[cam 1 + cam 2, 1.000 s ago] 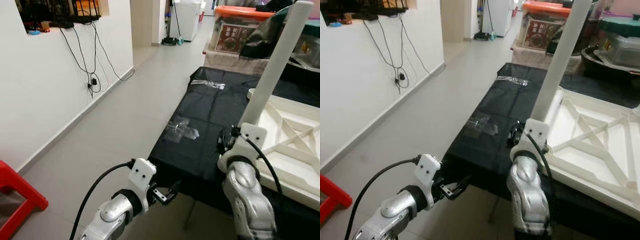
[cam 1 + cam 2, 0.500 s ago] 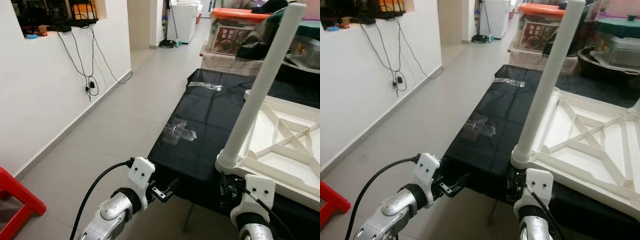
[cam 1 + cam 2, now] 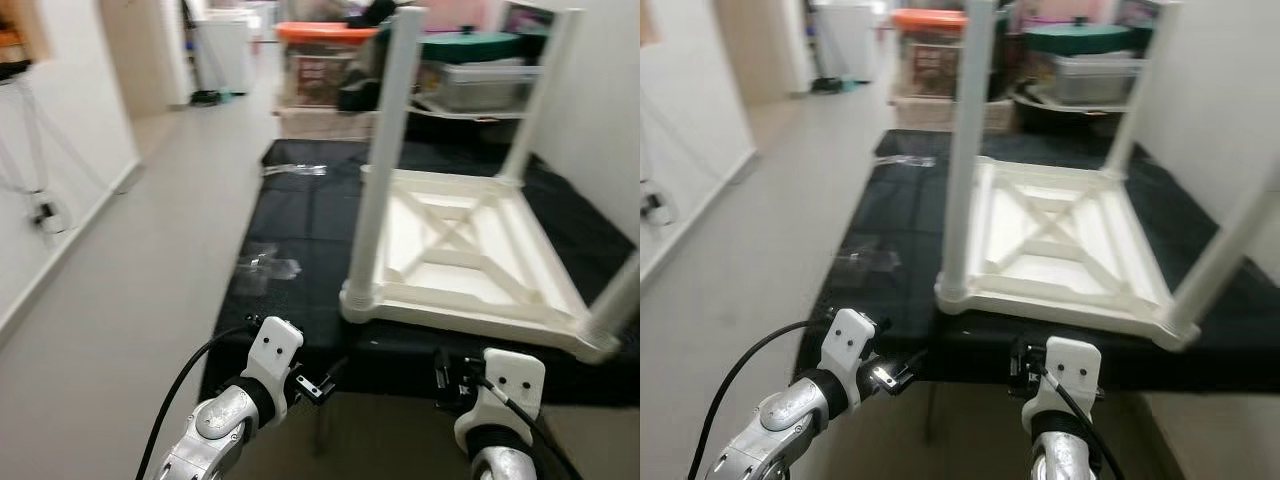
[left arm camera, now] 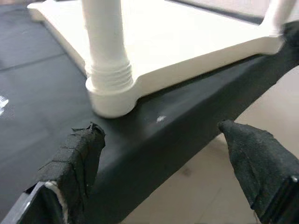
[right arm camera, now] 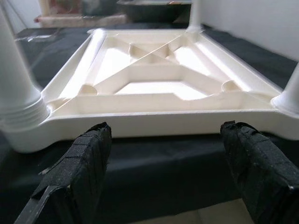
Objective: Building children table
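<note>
Left eye view: the white plastic children's table [image 3: 470, 250] lies upside down on the black-covered bench [image 3: 300, 215], legs pointing up, ribbed underside showing, while the left claw [image 3: 318, 386] and right claw [image 5: 163, 182], both released, now are at the bench's near edge.

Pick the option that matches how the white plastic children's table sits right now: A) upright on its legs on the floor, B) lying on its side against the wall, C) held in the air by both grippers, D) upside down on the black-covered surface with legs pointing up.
D: the white plastic children's table rests top-down on the black-covered surface, its ribbed underside showing and its near-left leg standing upward.
</note>
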Controlling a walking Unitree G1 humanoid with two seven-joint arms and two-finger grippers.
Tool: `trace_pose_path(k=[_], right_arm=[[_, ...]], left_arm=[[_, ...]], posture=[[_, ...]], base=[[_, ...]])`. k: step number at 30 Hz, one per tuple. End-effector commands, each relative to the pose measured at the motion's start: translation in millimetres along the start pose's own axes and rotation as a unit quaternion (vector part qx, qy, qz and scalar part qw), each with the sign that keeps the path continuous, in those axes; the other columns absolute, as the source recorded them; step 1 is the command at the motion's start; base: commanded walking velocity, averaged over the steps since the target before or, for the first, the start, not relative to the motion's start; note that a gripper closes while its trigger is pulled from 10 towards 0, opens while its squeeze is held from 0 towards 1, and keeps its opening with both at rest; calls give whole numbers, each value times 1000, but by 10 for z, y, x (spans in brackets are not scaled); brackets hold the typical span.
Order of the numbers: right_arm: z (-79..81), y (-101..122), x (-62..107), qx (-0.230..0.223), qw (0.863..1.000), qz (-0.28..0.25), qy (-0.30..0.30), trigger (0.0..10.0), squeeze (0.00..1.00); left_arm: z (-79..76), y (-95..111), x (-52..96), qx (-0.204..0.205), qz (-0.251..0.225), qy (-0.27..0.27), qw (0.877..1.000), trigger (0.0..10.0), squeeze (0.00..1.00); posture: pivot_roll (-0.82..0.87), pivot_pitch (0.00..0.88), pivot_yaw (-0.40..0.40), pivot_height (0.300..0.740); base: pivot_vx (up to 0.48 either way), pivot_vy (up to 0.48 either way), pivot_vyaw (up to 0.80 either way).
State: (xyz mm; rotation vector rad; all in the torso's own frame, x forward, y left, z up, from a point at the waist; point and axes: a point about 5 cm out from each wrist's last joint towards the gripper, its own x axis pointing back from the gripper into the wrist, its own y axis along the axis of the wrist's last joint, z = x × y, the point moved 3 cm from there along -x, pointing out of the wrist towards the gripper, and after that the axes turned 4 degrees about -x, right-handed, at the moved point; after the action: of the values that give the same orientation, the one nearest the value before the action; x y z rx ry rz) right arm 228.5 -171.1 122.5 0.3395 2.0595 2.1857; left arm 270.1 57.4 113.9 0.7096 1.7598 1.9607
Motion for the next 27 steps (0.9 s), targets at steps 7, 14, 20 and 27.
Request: trace_pose_path(k=[7, 14, 20, 27], right_arm=[[150, 41, -187, 21, 996, -17, 88, 10000, 0], [-43, 116, -434, 32, 997, -25, 72, 10000, 0], [-126, 203, -513, 11, 996, -34, 76, 10000, 0], [-287, 386, -602, 3, 993, -58, 102, 10000, 780]], left_arm=[[29, -46, -2, -6, 5, 9, 1000, 10000, 0], [-7, -18, 31, -7, 0, 11, 1000, 10000, 0], [-35, 10, 77, -5, -2, 11, 1000, 10000, 0], [-73, 45, 139, 0, -1, 8, 1000, 10000, 0]], posture=[[134, 0, -33, 740], [149, 0, -50, 740], [151, 0, -57, 740], [149, 26, -59, 740]], base=[[0, 0, 0], [0, 0, 0], [0, 0, 0], [0, 0, 0]])
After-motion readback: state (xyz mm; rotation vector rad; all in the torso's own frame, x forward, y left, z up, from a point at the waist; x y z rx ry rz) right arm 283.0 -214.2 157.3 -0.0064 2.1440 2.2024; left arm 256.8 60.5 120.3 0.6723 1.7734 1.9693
